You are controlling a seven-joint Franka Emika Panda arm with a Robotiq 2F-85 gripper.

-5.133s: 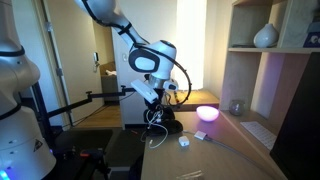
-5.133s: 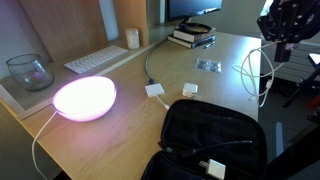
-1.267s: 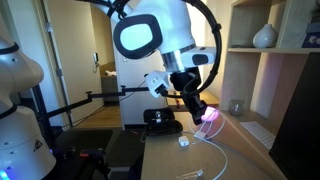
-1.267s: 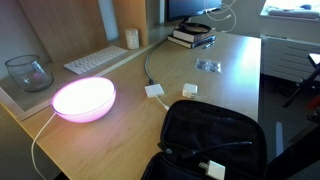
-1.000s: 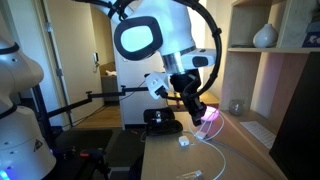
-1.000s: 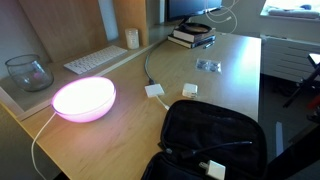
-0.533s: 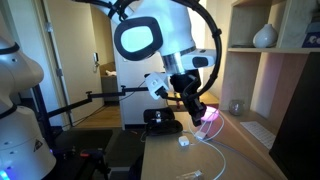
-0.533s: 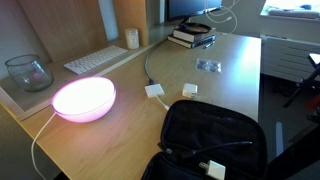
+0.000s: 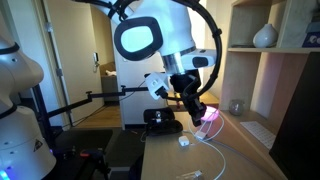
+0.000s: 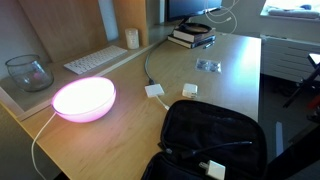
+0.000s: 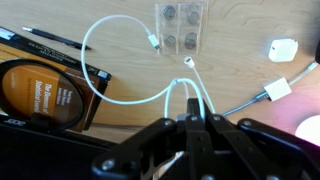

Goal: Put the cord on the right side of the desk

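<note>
My gripper (image 11: 189,118) is shut on a loop of the thin white cord (image 11: 185,81) and holds it above the light wooden desk (image 11: 240,30). In the wrist view the rest of the cord curls left over the desk toward a book, and both plug ends lie near a clear packet. In an exterior view the gripper (image 9: 200,110) hangs over the desk with the cord (image 9: 218,150) trailing down in an arc. In an exterior view only a bit of the cord (image 10: 222,14) shows at the far end of the desk (image 10: 230,90), above the books.
A stack of books (image 10: 192,37) and a monitor base stand at the far end. A glowing pink lamp (image 10: 84,98), a keyboard (image 10: 100,60), a glass bowl (image 10: 28,70), white blocks (image 10: 190,90), a clear packet (image 10: 208,66) and a black bag (image 10: 215,140) are also on the desk.
Since about five seconds ago the gripper has carried the cord from the desk's side edge to the far end by the books. The gripper is moving now.
</note>
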